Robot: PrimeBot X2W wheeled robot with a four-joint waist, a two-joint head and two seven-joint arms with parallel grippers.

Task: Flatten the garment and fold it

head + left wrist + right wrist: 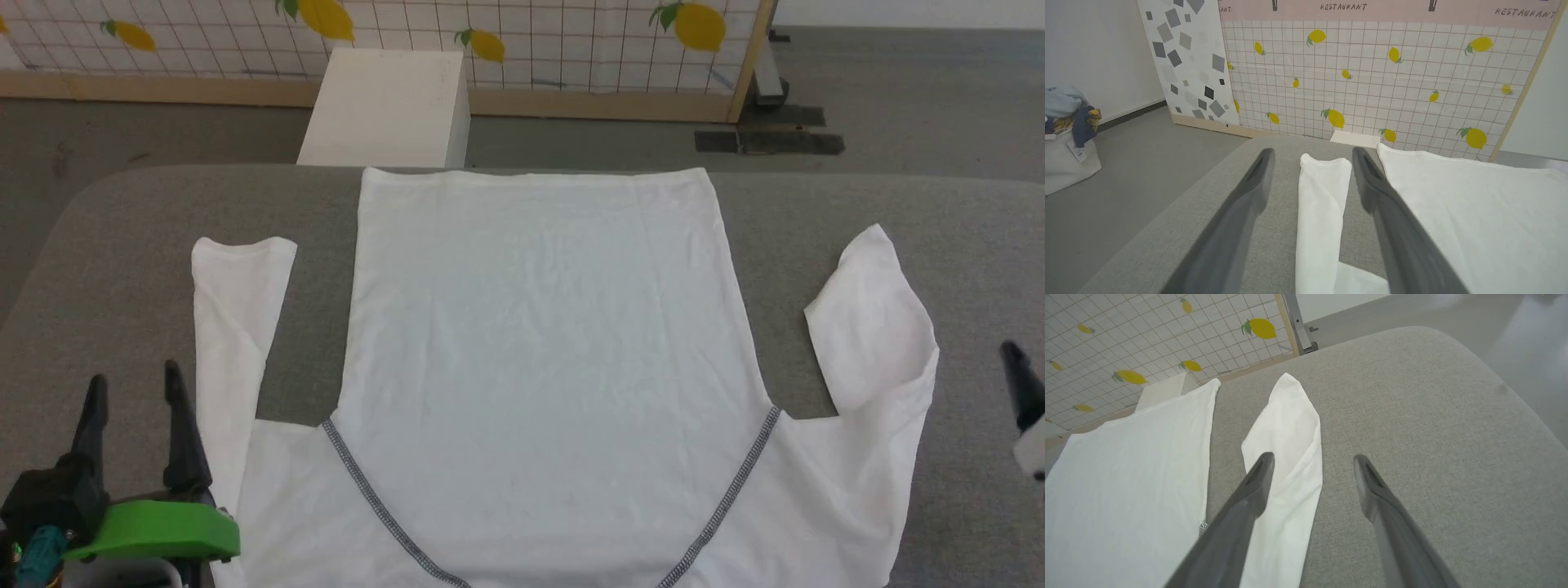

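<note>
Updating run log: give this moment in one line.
white fabric shirt, dark zigzag seams: spread on grey table | left hand: open by left sleeve | right hand: open by right sleeve

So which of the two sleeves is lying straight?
The left sleeve, beside the left gripper: it runs straight to a square cuff; the right sleeve bends and tapers to a point.

Your left pincer (135, 377) sits at the lower left of the head view. Its two long dark fingers (1249, 192) point up, spread well apart and gripping nothing. Your right pincer (1313, 457) is likewise spread wide and empty. In the head view, one of its dark fingers pokes in at the right edge.
</note>
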